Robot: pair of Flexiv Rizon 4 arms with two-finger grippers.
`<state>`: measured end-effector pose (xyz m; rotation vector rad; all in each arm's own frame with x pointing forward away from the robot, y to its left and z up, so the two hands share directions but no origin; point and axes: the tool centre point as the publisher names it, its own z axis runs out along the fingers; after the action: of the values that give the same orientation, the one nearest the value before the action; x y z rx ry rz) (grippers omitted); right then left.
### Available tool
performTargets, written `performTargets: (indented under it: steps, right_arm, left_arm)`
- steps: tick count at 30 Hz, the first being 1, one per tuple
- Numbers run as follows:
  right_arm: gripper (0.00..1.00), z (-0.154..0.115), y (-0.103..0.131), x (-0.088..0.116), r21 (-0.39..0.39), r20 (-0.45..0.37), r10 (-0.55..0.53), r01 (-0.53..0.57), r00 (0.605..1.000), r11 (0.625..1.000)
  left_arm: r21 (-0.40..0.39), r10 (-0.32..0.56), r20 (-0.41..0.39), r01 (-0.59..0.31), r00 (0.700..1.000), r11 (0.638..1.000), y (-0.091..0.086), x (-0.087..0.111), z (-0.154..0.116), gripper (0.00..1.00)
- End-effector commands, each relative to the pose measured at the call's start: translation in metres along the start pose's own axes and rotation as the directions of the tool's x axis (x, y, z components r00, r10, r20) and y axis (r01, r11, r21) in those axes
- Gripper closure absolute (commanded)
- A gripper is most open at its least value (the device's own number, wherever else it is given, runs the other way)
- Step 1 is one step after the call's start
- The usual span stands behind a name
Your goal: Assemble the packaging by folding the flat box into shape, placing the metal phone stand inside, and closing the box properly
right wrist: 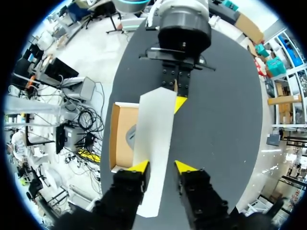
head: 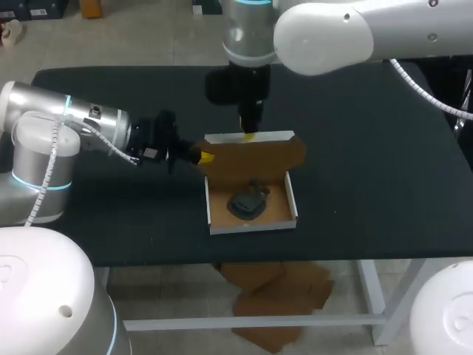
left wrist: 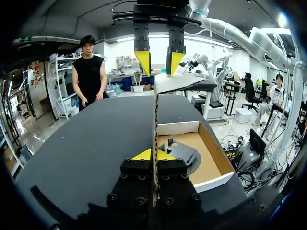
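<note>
Counted one box (head: pixel 253 225), one metal phone stand (head: pixel 248 202) lying inside, two hands. Sat mid-bench (head: pixel 384 163), with bare surface on every side. Pinched the raised lid (head: pixel 259 151) by its side edge in the left hand (head: pixel 201 156), fingers closed; straddled its top edge with the right hand (head: pixel 250 135), fingers parted.

The phone stand (head: pixel 247 202) lies in the box (head: pixel 252 225), its lid (head: pixel 259 154) raised behind it.

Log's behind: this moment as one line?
phone stand: in box | lid: raised | left gripper: shut on lid | right gripper: at lid's top edge
</note>
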<state>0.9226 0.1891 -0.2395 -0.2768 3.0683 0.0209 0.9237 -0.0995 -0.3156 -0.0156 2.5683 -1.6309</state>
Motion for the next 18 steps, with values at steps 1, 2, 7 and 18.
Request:
performTargets:
  steps: [1,2,7,18]
  right_arm:
    - [0.64,0.005,0.0,-0.002,-0.005,-0.008,0.003,-0.003,1.0,1.0]
    - [0.64,0.006,0.0,-0.002,-0.006,-0.01,0.003,-0.003,1.0,1.0]
    - [0.63,0.008,-0.001,-0.002,-0.012,-0.018,0.005,-0.005,1.0,1.0]
    - [0.62,0.016,-0.001,-0.009,-0.043,-0.058,-0.009,0.007,0.998,0.999]
  left_arm:
    - [0.001,0.0,0.0,0.0,1.0,1.0,0.0,0.0,0.0,1.0]
    - [0.001,0.0,0.0,0.0,1.0,1.0,0.0,0.0,0.0,1.0]
    - [0.001,0.0,0.0,0.0,1.0,1.0,0.0,0.0,0.0,1.0]
    - [0.001,0.0,0.0,0.0,1.0,1.0,0.0,0.0,0.0,1.0]
